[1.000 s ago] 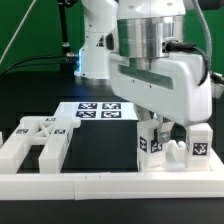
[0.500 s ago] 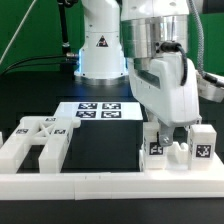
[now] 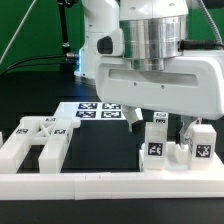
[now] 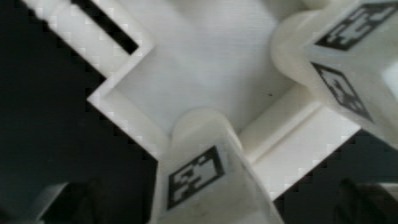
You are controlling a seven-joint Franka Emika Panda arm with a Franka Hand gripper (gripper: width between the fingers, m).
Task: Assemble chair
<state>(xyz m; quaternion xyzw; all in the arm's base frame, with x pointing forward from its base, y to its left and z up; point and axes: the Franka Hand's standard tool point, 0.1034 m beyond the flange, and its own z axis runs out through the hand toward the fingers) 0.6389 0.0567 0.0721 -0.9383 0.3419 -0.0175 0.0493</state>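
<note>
Gripper point(image 3: 158, 120): it hangs low over the group of chair parts at the exterior view's right, with the broad face of the hand turned to the camera. The jaws stand wide apart. The two dark fingers point(image 3: 131, 117) show well separated under the hand, and neither is seen pressing on a part. Nothing is held.

Chair parts at the jaws: the tagged upright piece point(image 3: 157, 140) stands between the jaws, its top above fingertip level. It is upright on a flat white piece. A low block point(image 3: 178, 153) sits just beside it on the outer side. The second tagged upright point(image 3: 201, 141) stands beyond that block, just outside the jaw on the exterior view's right. Whether these three parts are joined or only touching cannot be told.

Wrist view: a tagged white piece point(image 4: 210, 165) lies in the middle of the gap between the jaws, with clear space on both sides. Another tagged piece point(image 4: 347, 60) and a flat angular white surface point(image 4: 169, 80) lie further out. The fingertips show only as dark blurs at the edges.

Remaining chair part: the forked frame piece point(image 3: 35, 140) lies flat, well apart from the jaws, at the exterior view's left. It carries tags on its upper face.

Fixtures: the marker board point(image 3: 95, 110) lies behind the jaws. The border rail point(image 3: 100, 185) runs in front of them, with the upright group close to it.
</note>
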